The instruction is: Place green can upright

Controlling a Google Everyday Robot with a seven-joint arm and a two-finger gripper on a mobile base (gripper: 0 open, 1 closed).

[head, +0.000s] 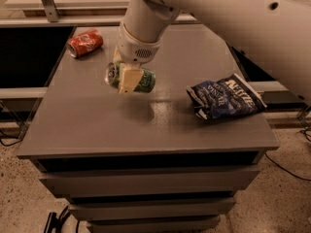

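green can (pixel 146 80) lies sideways in the end effector (pixel 128 82), which is clamped across its middle, over the left-centre of the surface (pixel 97 125) and seemingly clear of it. looks like the turning step: next it needs rotating until one silver end faces down, then lowering.

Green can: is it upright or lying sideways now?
Tipped: the green can is horizontal, silver end facing sideways, held in the gripper above the table.
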